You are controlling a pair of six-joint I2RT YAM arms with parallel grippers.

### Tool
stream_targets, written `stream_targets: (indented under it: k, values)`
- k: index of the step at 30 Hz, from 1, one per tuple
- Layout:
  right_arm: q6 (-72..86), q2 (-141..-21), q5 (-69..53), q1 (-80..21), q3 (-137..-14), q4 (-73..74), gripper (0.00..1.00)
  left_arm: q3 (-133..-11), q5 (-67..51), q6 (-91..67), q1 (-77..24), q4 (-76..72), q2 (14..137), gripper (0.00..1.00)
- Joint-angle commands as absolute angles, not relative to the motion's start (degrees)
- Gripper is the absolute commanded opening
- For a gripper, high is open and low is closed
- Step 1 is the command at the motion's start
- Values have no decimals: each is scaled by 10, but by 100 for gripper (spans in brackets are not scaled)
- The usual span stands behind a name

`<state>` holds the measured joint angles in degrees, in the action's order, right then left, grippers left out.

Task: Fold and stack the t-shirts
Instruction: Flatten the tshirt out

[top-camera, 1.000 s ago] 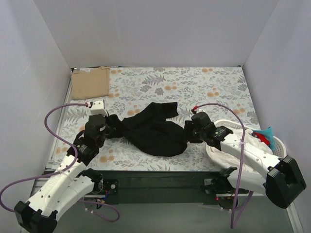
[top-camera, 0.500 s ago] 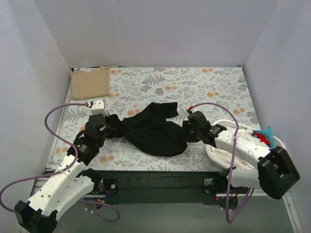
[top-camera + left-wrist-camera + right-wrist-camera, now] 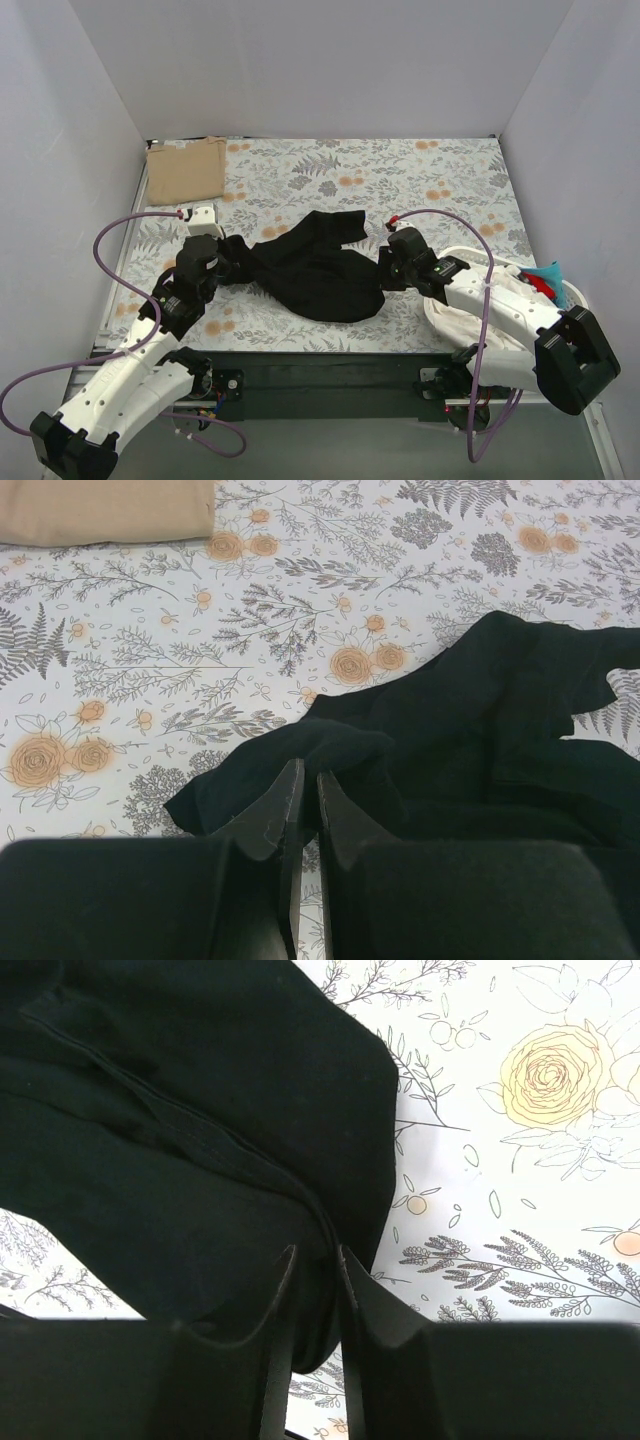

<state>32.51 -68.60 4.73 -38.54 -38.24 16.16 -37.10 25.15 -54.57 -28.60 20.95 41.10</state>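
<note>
Right gripper [image 3: 312, 1250] is closing tighter, pinching black t-shirt [image 3: 315, 268] at 3 o'clock | left gripper [image 3: 303, 770] is clamping its 9 o'clock end (fingers nearly touching)

a cloth [image 3: 430, 180] covers the table. the middle t-shirt [image 3: 315, 272] lies on it, near the centre and toward the near edge. the left gripper [image 3: 234, 262] sits at its left end and the right gripper [image 3: 382, 276] at its right end, each with fabric between its fingers. the corner t-shirt [image 3: 187, 170] lies far left, well apart. a basket [image 3: 578, 296] stands near right, under the right arm, with clothes in it.
</note>
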Motion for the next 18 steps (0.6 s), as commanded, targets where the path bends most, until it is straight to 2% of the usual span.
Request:
stream_targets:
  k: [1,4,8,10,18]
  values:
    - [317,-674,54,-387,-403,146,27,-369,248,-537,-283,203,412,0]
    - [316,-677,54,-386,-401,148,24,-370,247,-537,-283,203,413,0]
    - [313,-673,69,-387,-402,150,13,-369,248,-537,-283,203,412,0]
    - [311,-670,83,-386,-406,157,13,-369,250,-537,-283,202,412,0]
    - [298,-666,99,-386,-416,176,28,-369,249,-537,-283,203,413,0]
